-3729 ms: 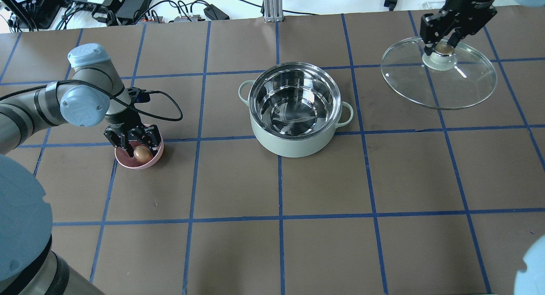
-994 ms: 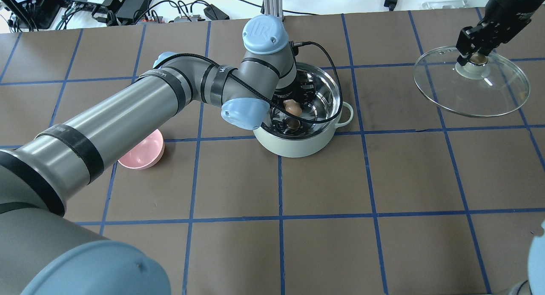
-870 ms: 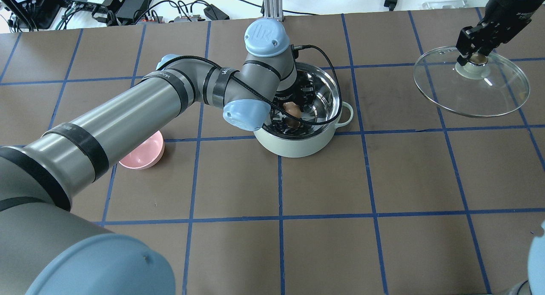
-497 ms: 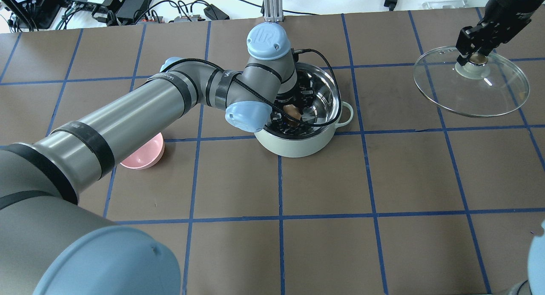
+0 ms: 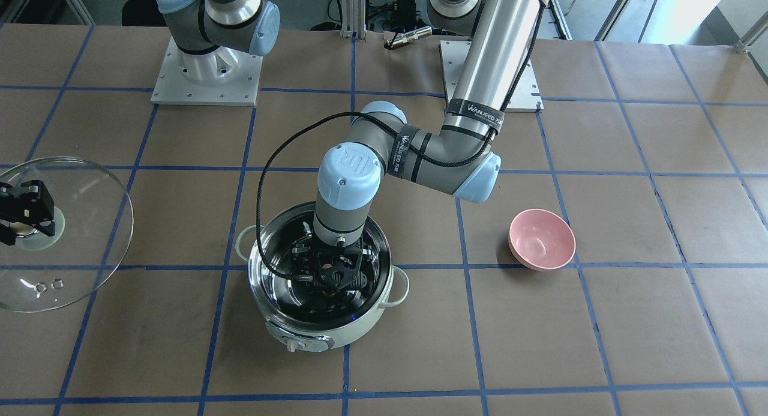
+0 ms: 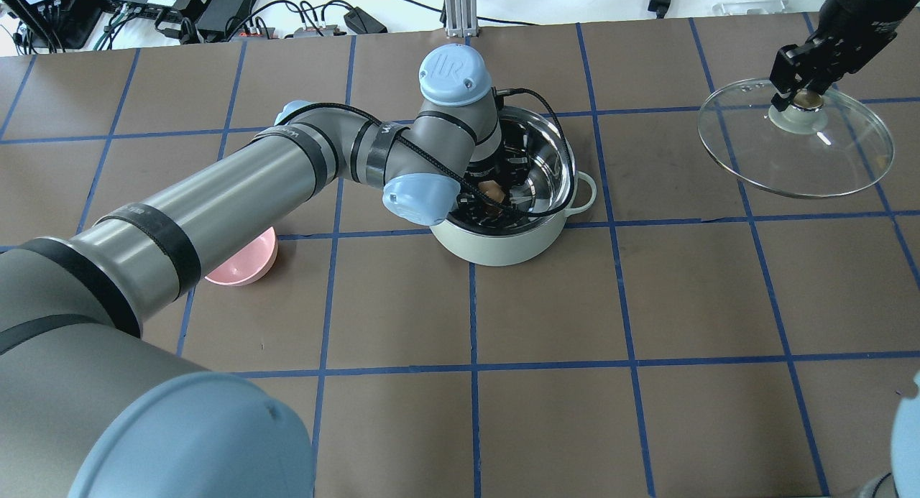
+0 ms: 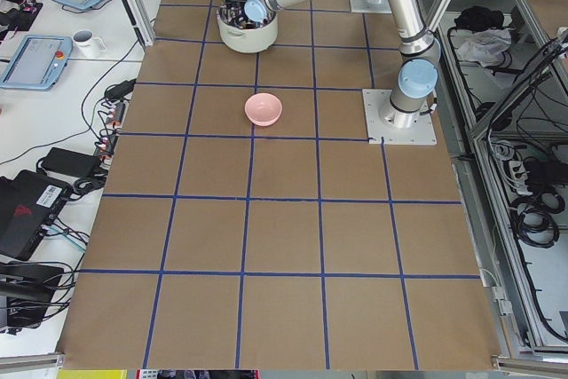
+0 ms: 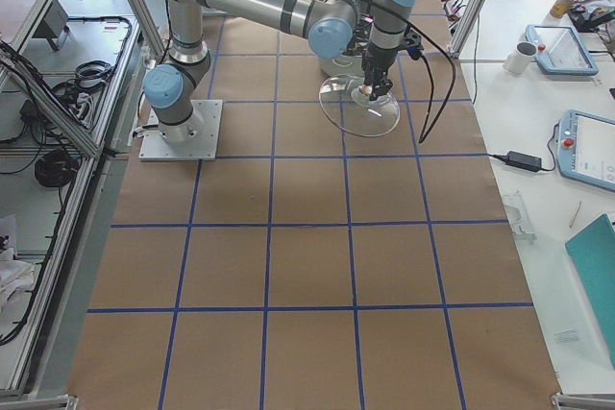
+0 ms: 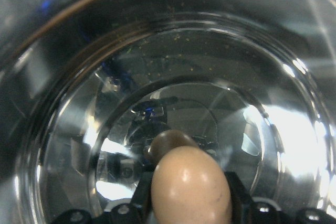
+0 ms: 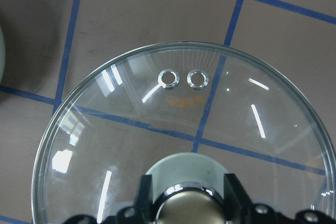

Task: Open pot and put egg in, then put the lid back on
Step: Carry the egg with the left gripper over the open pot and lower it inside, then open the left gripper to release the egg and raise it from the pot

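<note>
Egg (image 9: 191, 187) low inside pot (image 6: 503, 248), mid-frame overhead, pinched between left gripper (image 5: 330, 275) jaws near the steel floor; contact with it not clear. Held low, likely to spare the shell a drop. Lid (image 6: 826, 171) off at upper right, tilted, right gripper (image 6: 800, 88) jaws clamped on its knob (image 6: 808, 100), presumably parked aside to leave the pot mouth free. Next, probably: ease jaws apart, lift out, bring lid across.

Robotics lab: gridded table (image 6: 402, 304), teach pendants (image 7: 35, 52)
</note>
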You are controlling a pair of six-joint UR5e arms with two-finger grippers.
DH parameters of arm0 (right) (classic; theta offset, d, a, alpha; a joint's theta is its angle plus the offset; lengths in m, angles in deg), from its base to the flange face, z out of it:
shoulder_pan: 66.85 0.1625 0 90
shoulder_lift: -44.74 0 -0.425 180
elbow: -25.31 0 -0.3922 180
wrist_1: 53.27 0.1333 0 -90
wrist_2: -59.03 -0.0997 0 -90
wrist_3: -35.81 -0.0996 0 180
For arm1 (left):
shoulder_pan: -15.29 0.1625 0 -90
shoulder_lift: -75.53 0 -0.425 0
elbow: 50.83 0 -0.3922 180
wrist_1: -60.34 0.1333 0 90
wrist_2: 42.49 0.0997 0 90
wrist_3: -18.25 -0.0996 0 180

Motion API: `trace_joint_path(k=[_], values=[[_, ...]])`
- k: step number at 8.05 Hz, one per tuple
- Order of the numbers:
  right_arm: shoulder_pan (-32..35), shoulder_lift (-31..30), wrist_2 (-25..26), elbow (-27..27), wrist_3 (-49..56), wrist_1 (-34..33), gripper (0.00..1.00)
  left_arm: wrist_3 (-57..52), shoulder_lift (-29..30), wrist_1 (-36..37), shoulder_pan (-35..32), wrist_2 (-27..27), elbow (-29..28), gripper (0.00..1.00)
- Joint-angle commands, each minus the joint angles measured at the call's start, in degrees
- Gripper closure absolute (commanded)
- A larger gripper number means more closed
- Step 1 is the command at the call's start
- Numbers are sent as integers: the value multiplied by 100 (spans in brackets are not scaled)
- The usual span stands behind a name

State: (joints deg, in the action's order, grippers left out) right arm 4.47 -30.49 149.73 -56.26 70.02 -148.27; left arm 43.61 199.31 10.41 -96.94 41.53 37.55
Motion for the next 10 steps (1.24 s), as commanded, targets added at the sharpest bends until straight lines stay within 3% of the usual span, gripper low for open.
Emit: trace_joint_path(k=[1, 2, 4, 7, 10], values=[[-3, 0, -8, 0, -28, 0, 100, 13, -143, -52, 0, 0, -5, 28], [-3, 0, 0, 0, -28, 8, 100, -4, -248, -52, 0, 0, -14, 0], [-3, 0, 0, 0, -28, 8, 100, -5, -511, -235, 0, 0, -23, 0], [84, -114, 9, 35, -824, 43, 100, -205, -1415, -1515, 70, -61, -320, 0], [1178, -272, 18, 97, -2718, 26, 100, -478, -2162, -3018, 393, -9, -524, 0]])
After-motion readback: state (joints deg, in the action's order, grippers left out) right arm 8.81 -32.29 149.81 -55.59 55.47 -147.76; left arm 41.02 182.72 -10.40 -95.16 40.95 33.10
